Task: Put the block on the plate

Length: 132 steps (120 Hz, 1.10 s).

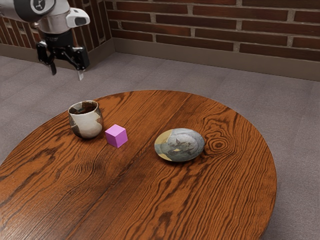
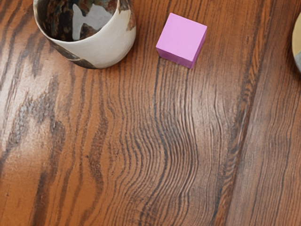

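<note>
Well, cream-and-dark cup [image 1: 88, 125] stood upright just beside block [image 1: 116, 136], crowding one side. Blue-grey plate [image 1: 186, 142] with yellowish patch lay farther off, past block's other side. Block: plain pink-violet cube, sharp-edged, flat on wood-grained desk [image 1: 115, 200], between cup and plate. Gripper [image 1: 67, 73] hung raised, released, fingers spread apart.

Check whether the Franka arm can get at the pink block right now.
Probably yes: the hand is open and empty, and nothing covers the pink block. The cup stands close beside it, but a gap separates them.
</note>
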### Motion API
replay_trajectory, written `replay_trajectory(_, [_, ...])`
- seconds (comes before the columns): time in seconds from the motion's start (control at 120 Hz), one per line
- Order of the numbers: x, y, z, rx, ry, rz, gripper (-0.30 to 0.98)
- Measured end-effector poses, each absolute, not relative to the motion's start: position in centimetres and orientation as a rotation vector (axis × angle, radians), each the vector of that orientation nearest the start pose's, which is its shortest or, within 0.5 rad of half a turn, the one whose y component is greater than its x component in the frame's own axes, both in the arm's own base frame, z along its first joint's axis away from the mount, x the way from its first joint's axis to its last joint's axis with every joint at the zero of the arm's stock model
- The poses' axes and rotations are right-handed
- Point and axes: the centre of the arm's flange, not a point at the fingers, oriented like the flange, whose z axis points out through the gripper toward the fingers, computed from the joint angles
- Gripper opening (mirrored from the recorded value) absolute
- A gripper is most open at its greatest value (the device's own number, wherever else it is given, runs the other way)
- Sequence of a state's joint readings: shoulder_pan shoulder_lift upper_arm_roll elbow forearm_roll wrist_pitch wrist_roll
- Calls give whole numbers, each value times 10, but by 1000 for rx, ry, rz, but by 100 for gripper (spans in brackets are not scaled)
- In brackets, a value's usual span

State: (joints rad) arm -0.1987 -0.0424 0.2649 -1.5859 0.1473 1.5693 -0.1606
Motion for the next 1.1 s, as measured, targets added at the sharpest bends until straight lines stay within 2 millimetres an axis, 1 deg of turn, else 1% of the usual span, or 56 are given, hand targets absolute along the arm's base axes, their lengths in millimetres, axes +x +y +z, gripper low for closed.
replay_trajectory(0.133, [542,47,638,-2983,-351,-53,69])
replay_trajectory(0.183, [543,45,633,-2983,-353,-40,69])
replay_trajectory(0.267, [546,43,605,-2977,-358,33,69])
replay_trajectory(0.317, [549,43,579,-2965,-362,100,69])
replay_trajectory(0.358, [554,44,561,-2956,-367,130,69])
replay_trajectory(0.425, [560,45,530,-2942,-398,160,69])
replay_trajectory(0.467, [562,46,514,-2934,-434,157,69])
replay_trajectory(0.55, [564,47,481,-2918,-529,148,69])
replay_trajectory(0.658, [580,46,445,-2895,-696,104,69])
replay_trajectory(0.842, [607,38,396,-2842,-984,31,69])
replay_trajectory(0.925, [619,51,382,-2799,-1152,-3,69])
replay_trajectory(1.025, [634,57,369,-2748,-1295,-44,69])
replay_trajectory(1.1, [643,62,357,-2703,-1388,-62,69])
